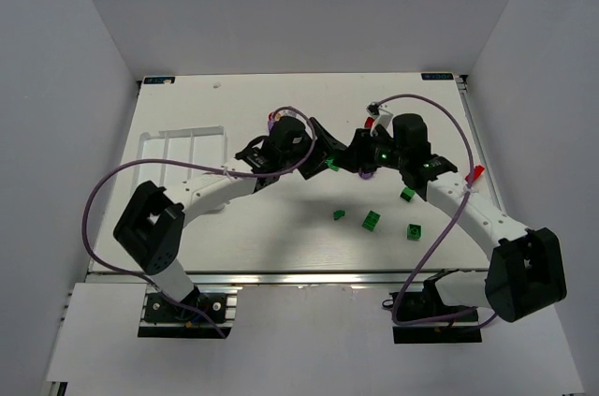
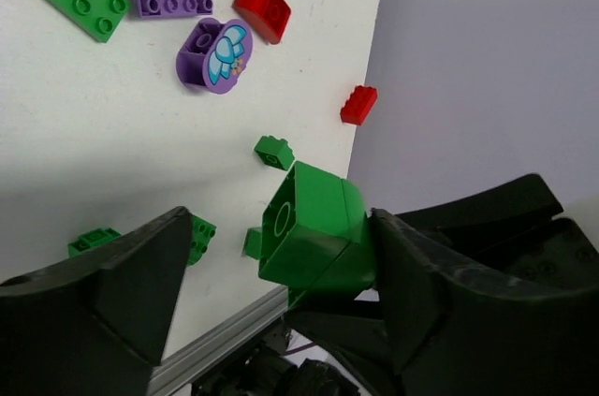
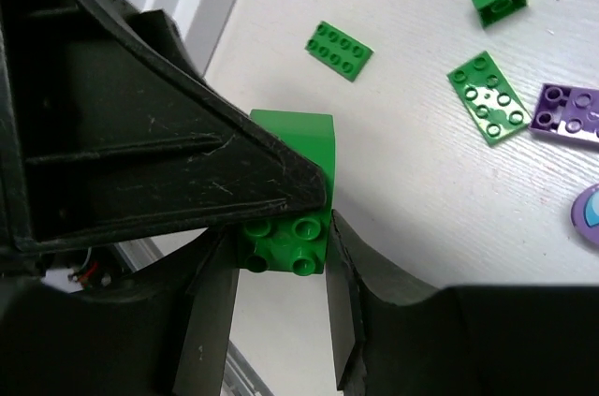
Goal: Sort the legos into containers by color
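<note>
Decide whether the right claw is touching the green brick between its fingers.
Touching. The right wrist view shows both fingers of the right claw pressed against the green brick's sides.

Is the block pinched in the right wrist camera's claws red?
No, the block held in the right gripper is plainly green.

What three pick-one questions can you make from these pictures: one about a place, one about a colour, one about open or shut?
1. Where on the table is the white tray? A) left side B) right side C) middle
2. What colour is the brick in the right tool? A) red B) green C) purple
3. How is the left tool? A) open B) shut on a red brick C) out of sight
Answers: 1A, the tray lies at the left; 2B, the pinched brick is green; 3A, a gap shows beside that brick.
</note>
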`<state>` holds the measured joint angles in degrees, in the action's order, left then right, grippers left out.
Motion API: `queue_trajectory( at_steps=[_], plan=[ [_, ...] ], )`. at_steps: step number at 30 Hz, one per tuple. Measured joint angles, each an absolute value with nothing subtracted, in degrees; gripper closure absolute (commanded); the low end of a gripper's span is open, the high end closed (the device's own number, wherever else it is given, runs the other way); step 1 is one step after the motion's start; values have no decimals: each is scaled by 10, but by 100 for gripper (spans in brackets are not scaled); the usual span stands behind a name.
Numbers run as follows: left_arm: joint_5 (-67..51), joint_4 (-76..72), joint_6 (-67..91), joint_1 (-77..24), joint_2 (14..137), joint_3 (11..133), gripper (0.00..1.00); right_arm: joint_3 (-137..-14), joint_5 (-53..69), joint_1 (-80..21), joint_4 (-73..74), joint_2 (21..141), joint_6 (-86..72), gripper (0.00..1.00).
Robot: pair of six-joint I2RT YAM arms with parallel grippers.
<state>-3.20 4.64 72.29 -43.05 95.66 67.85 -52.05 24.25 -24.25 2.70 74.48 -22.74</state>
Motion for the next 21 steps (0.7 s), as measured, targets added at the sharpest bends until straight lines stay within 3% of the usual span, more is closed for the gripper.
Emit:
queue_trajectory(
  at_steps=[11,18,21],
  plan=[
    [-27,17,606,-397,824,613,8,-471,432,-179,-49,708,-164,100],
    [-52,-88,428,-383,683,498,18,-460,535,-163,-48,706,-102,100],
    [-102,-151,339,-384,623,435,13,-460,575,-163,-45,701,-62,100]
  ],
)
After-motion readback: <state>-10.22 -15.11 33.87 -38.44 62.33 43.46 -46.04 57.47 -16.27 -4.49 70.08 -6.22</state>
